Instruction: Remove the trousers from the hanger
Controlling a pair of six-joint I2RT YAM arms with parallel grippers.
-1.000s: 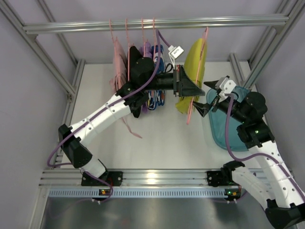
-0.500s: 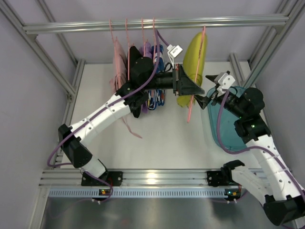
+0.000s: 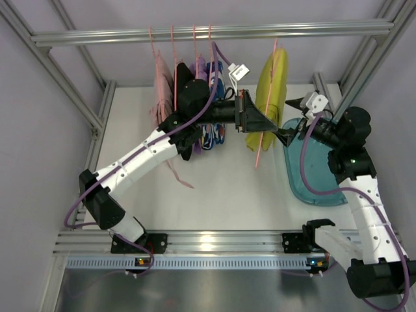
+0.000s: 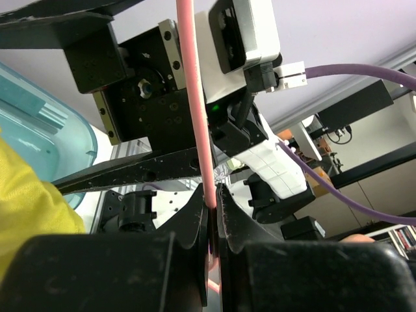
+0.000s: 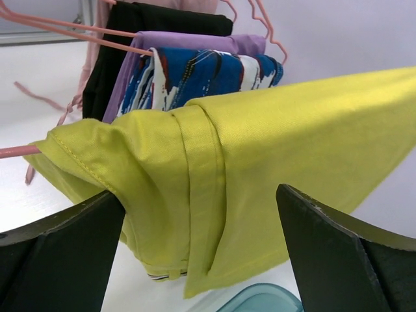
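Yellow trousers [image 3: 270, 91] hang folded over a thin pink wire hanger [image 3: 266, 130] on the overhead rail, right of the other garments. My left gripper [image 3: 268, 122] is shut on the hanger's pink wire [image 4: 198, 117]; its fingers pinch the rod in the left wrist view. My right gripper [image 3: 287, 135] is open just right of the trousers, beside the left gripper. In the right wrist view the yellow trousers [image 5: 247, 162] fill the space between its spread fingers [image 5: 62, 240], apart from them. The pink hanger's end [image 5: 19, 152] sticks out at the left.
Several more pink hangers with pink, black, purple and blue patterned garments [image 3: 195, 97] hang left on the rail [image 3: 214, 31]. A teal bin [image 3: 315, 166] lies on the table at the right, under the right arm. A loose pink strap hangs from the pink garment.
My right arm has shifted a little, its gripper still beside the trousers. The trousers and hanger shifted slightly. The left gripper stayed shut on the hanger.
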